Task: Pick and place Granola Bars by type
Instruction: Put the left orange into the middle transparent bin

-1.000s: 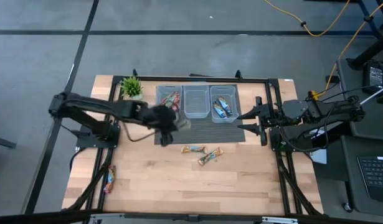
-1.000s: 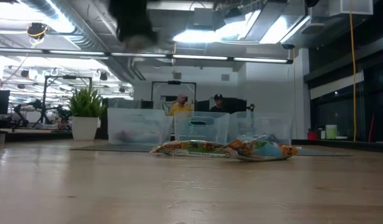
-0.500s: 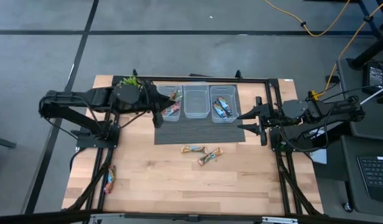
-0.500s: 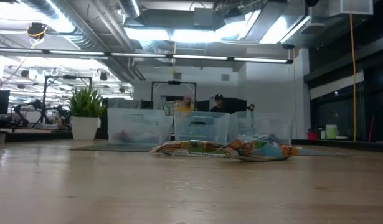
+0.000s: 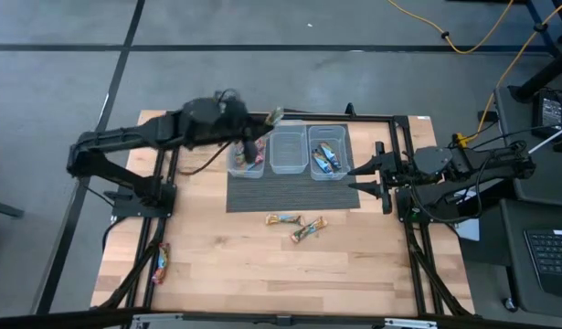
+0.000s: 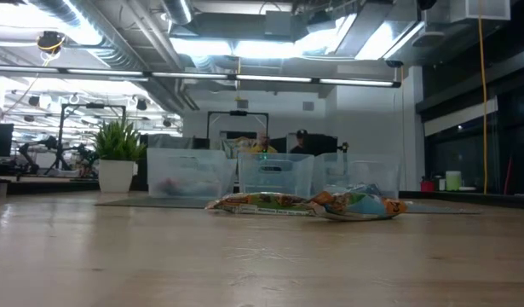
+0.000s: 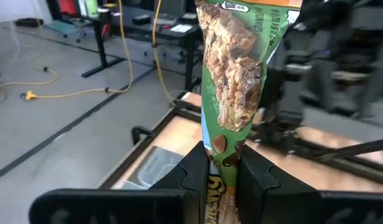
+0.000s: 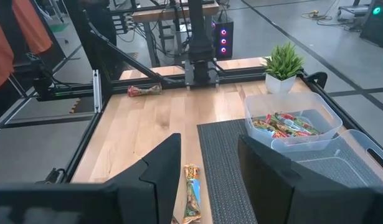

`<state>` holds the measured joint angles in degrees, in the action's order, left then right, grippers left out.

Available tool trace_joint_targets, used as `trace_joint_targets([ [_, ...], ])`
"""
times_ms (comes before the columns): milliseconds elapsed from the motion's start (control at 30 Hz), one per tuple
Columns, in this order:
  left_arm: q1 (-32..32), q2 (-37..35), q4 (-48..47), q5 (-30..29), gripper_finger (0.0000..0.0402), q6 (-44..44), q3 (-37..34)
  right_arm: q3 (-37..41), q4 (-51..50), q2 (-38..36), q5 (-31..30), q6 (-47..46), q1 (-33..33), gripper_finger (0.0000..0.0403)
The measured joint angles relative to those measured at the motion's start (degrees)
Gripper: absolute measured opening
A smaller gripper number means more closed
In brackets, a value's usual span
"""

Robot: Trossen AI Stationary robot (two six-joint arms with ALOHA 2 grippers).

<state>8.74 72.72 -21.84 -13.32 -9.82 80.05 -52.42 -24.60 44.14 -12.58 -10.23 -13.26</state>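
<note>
Left gripper (image 7: 223, 171) clamped on a green granola bar (image 7: 233, 74), standing upright above the fingers, raised over the bins' (image 5: 288, 151) far edge. Right gripper (image 8: 207, 165) spread open, parked beside the mat (image 5: 290, 194).

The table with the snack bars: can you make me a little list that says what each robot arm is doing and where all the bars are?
left gripper: shut on a green-wrapped granola bar, raised near the clear plastic bins
right gripper: open, waiting at the table's right edge
left bin: red-orange bars
middle bin: looks bare
right bin: blue bars
bars on the wooden table: two tan-gold bars in front of the dark mat, one red bar near the left front corner
</note>
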Motion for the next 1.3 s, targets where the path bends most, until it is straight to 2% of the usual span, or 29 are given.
trace_joint_targets([
  [200, 6.9, 9.9, -4.1, 4.7, 0.0046, 7.9, 11.6, 0.0, 0.0, 0.0, 0.0, 0.0, 0.0, 0.0162],
  [333, 10.8, 15.6, -10.7, 6.8, 0.0046, 9.1, 20.1, 0.0, 0.0, 0.0, 0.0, 0.0, 0.0, 0.0162],
  [433, 13.2, 18.6, -15.7, 7.3, 0.0048, 9.2, 23.8, 0.0, -0.1, 0.0, 0.0, 0.0, 0.0, 0.0162],
  [700, 17.0, 26.7, -20.3, 11.9, 0.0046, 7.4, 24.5, 0.0, -0.1, 0.0, 0.0, 0.5, 0.0, 0.0162],
  [1033, 17.6, 40.6, -23.4, 12.0, 0.0048, 4.5, 24.4, 0.0, -0.1, 0.0, 0.1, 0.9, 0.0, 0.0162],
  [1300, 17.6, 44.7, -23.7, 14.7, 0.005, 3.4, 24.4, 0.0, -0.1, 0.0, 0.1, 0.0, 0.0, 0.0162],
])
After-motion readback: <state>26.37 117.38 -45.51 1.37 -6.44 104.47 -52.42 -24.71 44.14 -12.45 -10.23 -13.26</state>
